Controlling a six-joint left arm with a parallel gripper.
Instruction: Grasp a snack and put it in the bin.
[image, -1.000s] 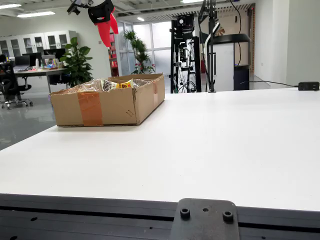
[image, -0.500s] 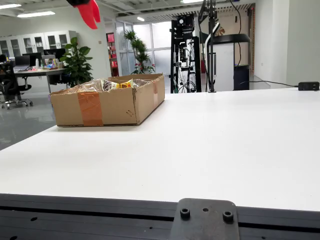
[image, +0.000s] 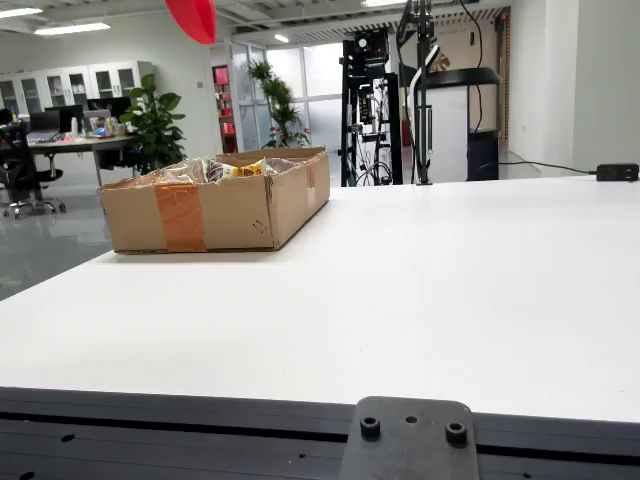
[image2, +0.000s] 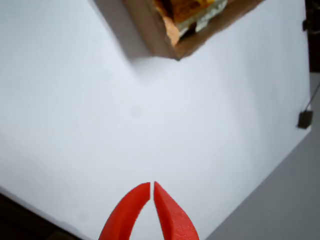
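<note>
Red hand (image2: 152, 186) hung high, pointing down, fingertips (image2: 145, 189) nearly touching, nothing held; only tip visible in side view (image: 192, 17).

Matt brown cardboard box (image: 215, 210) on a smooth white table (image: 420, 290); glossy red plastic gripper (image2: 152, 187).

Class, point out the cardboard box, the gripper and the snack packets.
cardboard box (image: 215, 215): side view, front wall.
gripper (image2: 152, 187): view riding on the gripper, between the red fingertips.
snack packets (image: 238, 169): side view, yellow wrapper above the rim.
</note>
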